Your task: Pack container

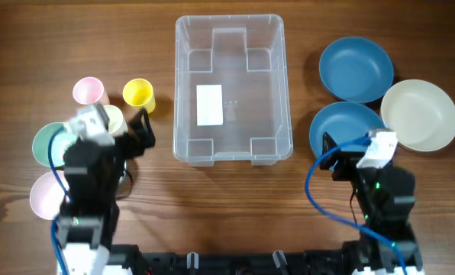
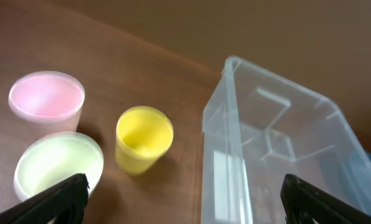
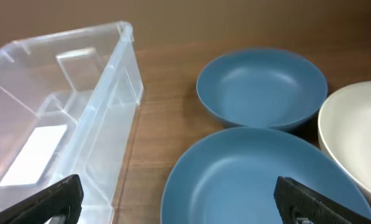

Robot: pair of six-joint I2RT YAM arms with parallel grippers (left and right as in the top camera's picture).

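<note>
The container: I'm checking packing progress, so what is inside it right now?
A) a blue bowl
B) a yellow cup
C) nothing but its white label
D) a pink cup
C: the container shows only its white label on a bare floor; the yellow cup and pink cup stand outside on its left, the far blue bowl on its right.

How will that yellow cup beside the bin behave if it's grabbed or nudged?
The yellow cup looks like smooth plastic, so probably light and a bit slippery. It stands upright, tapering to a narrower base, so a sideways push may tip it, then it could roll.
</note>
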